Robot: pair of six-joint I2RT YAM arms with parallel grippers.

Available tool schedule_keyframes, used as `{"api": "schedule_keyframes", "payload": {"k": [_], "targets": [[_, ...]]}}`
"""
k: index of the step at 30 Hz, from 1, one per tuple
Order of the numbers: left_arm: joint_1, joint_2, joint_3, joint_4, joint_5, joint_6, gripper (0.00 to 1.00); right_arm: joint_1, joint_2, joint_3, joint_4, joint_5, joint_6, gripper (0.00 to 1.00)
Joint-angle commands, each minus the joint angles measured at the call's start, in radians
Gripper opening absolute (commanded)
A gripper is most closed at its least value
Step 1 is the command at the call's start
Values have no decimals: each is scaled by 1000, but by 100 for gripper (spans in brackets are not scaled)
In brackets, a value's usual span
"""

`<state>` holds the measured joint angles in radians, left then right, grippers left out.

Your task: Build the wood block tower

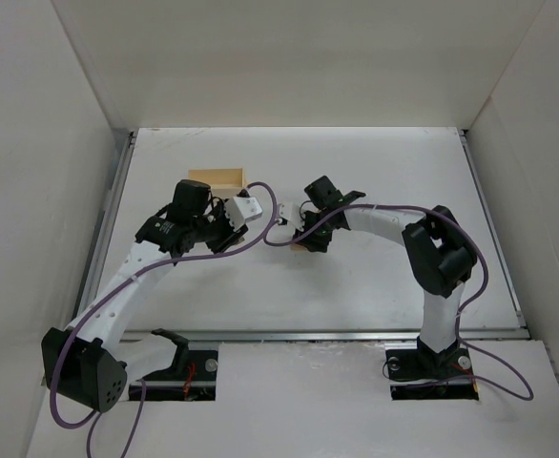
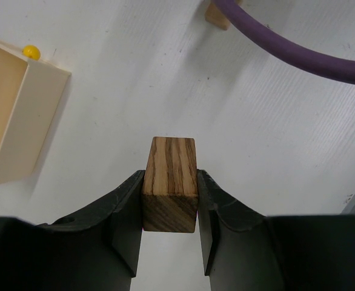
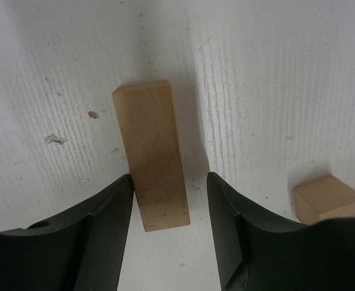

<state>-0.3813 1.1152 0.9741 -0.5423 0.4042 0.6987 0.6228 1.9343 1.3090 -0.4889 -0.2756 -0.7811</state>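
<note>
Holding a dark striped block (image 2: 172, 159) by two opposite sides, your left pincer (image 2: 170, 176) is clamped shut on it just right of the yellow box (image 2: 41, 109). Farther right of the box, your right pincer (image 3: 170, 179) straddles a long tan block (image 3: 148, 133) that lies on the bench (image 1: 384, 172). Its jaws are parted. You can see bare bench between the block and one finger, while the other finger looks to be touching it, though the angle leaves that unsure. A second tan block (image 3: 328, 197) sits near the first, apart from it, on that same side of the box.
</note>
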Motion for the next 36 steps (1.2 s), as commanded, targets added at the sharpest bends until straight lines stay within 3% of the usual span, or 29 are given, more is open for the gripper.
{"api": "schedule_keyframes", "payload": {"k": [1,15,19,24,30,34,36], "targets": [[4,-6,14,24,25,10,0,6,-35,-10,18,47,-9,57],[4,14,14,35,16,10,0,6,-93,-1,9,-14,0,57],[-7,90,70,35,4,33,0,-6,-246,-60,77,-50,60,57],[-109,262,242,-59,-50,76,0,-98,-444,-163,182,-50,251,57],[-247,586,553,-206,-100,65,0,-213,-649,-287,354,154,535,59],[-315,693,646,-235,-125,79,0,-256,-753,-352,438,475,718,74],[-329,722,676,-245,-125,88,0,-282,-819,-384,461,561,772,83]]}}
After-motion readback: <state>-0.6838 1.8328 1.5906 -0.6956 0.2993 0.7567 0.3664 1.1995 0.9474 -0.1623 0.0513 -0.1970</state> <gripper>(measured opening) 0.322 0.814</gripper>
